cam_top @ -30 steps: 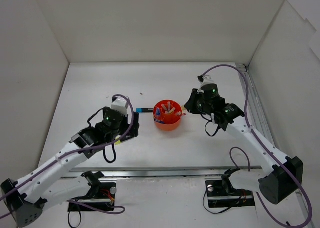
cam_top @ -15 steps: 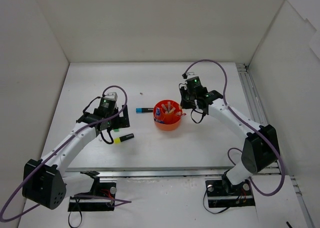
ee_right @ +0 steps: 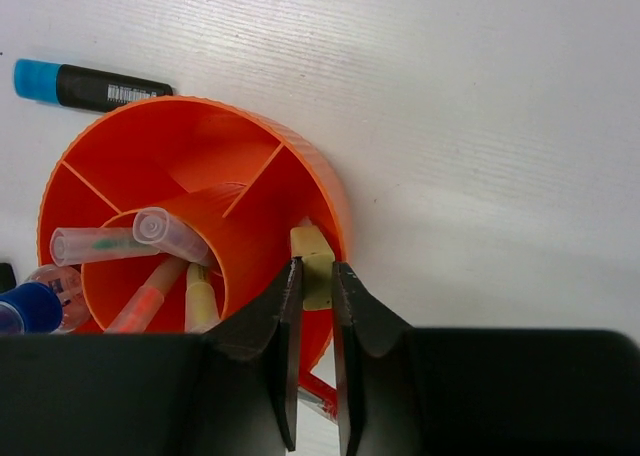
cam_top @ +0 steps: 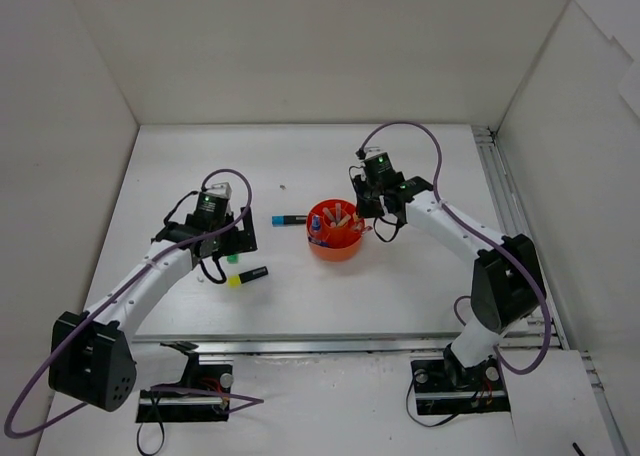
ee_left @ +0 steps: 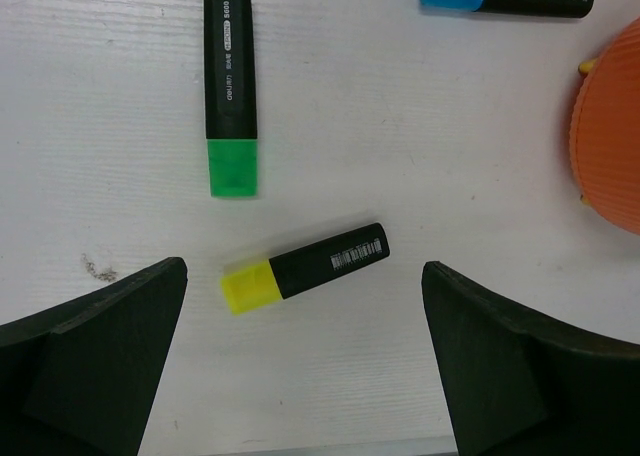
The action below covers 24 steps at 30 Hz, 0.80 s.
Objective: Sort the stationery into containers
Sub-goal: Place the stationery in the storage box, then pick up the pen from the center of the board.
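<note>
Now | orange tub [ee_right: 322, 188]: pens [ee_right: 146, 310] in central ring | right pincer [ee_right: 312, 268]: pinching yellowish eraser [ee_right: 312, 244] | left pincer [ee_left: 303, 268]: wide

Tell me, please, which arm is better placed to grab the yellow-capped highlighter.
Left: the left gripper hovers open over the yellow-capped highlighter; the right gripper is shut on an eraser at the tub.

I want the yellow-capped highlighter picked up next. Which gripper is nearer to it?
Left. The left gripper hangs open close over the yellow-capped highlighter. The right gripper is away at the orange tub, shut on a pale eraser.
</note>
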{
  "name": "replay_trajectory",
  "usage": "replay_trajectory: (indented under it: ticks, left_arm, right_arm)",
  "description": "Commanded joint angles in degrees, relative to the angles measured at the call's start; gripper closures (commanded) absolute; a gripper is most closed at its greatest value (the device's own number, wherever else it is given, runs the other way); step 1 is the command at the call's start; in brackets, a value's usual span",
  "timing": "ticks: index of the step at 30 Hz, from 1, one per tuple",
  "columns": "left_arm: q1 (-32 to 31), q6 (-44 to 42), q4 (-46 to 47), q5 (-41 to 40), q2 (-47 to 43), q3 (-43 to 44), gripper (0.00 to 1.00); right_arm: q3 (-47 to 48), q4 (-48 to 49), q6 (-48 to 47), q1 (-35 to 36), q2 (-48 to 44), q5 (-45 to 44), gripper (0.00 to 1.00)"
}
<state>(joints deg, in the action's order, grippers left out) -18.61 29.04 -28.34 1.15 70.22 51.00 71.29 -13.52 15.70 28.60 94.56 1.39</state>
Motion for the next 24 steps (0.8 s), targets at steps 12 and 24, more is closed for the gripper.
replay_trajectory:
  ticks: [12, 24]
  left_arm:
    - [3.76, -1.70, 5.30, 2.28, 4.84, 1.65, 0.00]
    - [4.29, -2.14, 5.93, -0.53, 15.30, 7.09, 0.04]
  right_arm:
    - [2.45, 2.01, -0.41, 1.28, -5.17, -2.00, 0.46]
    - [-1.59, 2.00, 0.73, 1.20, -13.79, -5.16, 0.02]
